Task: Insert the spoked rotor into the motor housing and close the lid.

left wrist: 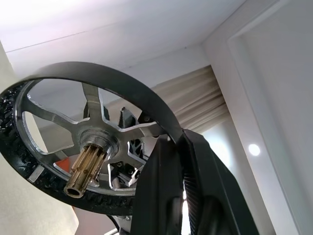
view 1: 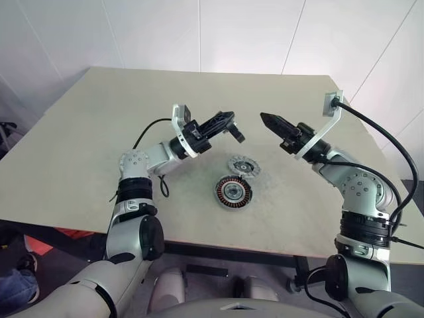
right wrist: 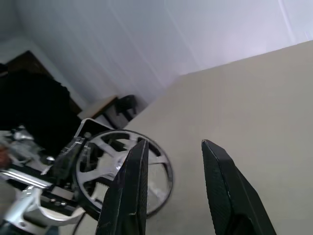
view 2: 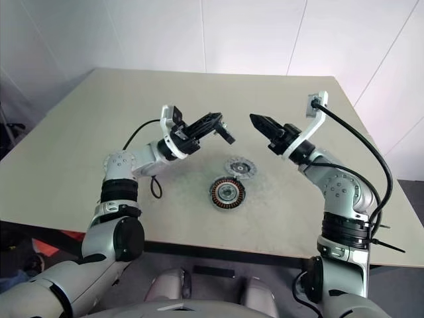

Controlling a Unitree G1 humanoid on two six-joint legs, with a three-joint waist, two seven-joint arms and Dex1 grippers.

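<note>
Motor housing on beige table; left jaws grip spoked rotor, right jaws parted

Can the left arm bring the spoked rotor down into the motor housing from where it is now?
Probably yes. The left end effector is shut on the spoked rotor's rim, above the table. The motor housing lies open-topped below, the lid apart beside it, and the right end effector is off to the side.
</note>
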